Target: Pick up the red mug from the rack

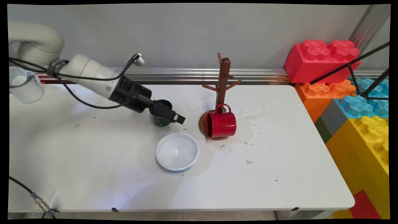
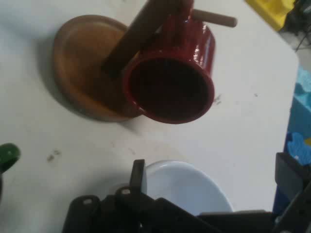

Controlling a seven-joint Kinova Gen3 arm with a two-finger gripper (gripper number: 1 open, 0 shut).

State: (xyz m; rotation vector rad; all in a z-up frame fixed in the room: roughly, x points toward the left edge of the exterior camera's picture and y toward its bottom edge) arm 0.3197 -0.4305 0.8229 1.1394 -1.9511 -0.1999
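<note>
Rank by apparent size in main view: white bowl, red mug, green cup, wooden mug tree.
1. Brown wooden mug tree, tallest, with its round base.
2. Round white bowl.
3. Glossy red mug lying on its side, slightly smaller than the bowl.
4. Dark green cup, partly hidden by the hand, so unsure.

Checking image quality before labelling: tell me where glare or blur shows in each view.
Main view: sharp, a bright highlight streaks the red mug's side, soft shadow right of the white bowl. Hand view: softer, red mug glossy at its rim, gripper blurred at the bottom.
</note>
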